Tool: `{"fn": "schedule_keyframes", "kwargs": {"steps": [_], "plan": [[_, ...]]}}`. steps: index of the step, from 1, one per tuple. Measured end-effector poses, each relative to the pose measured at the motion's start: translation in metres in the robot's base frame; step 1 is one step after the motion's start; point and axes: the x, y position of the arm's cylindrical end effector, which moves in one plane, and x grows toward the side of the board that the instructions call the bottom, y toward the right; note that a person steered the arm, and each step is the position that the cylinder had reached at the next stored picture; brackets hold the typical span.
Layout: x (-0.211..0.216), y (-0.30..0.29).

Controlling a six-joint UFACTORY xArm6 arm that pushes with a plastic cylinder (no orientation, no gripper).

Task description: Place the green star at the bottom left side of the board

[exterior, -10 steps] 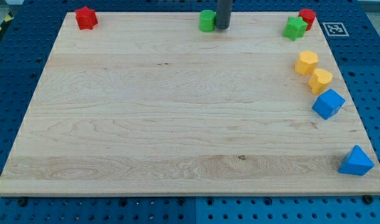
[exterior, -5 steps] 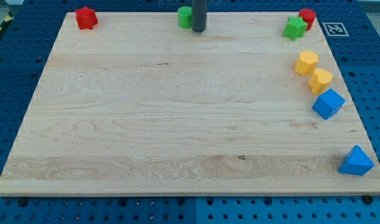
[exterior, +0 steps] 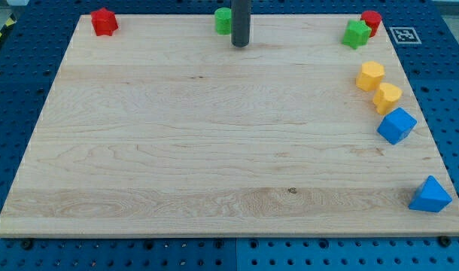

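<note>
The green star (exterior: 357, 33) sits at the board's top right, touching a red block (exterior: 372, 21) just above and to its right. My tip (exterior: 239, 44) is near the top edge at the middle, far to the left of the star. A green round block (exterior: 224, 20) stands just up and left of the tip, with a small gap between them.
A red block (exterior: 103, 21) is at the top left corner. Two yellow blocks (exterior: 370, 75) (exterior: 387, 98) and a blue block (exterior: 396, 125) line the right edge. A blue triangular block (exterior: 430, 195) is at the bottom right. The wooden board (exterior: 214, 150) lies on a blue pegboard.
My tip pushed the green round block to the left along the top edge, then drew back a little toward the view's bottom, away from it. The green star has not moved.
</note>
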Motion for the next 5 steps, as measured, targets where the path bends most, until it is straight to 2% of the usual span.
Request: {"fn": "schedule_keyframes", "kwargs": {"steps": [2,5], "plan": [[0.032,0.082],[0.05,0.219]]}}
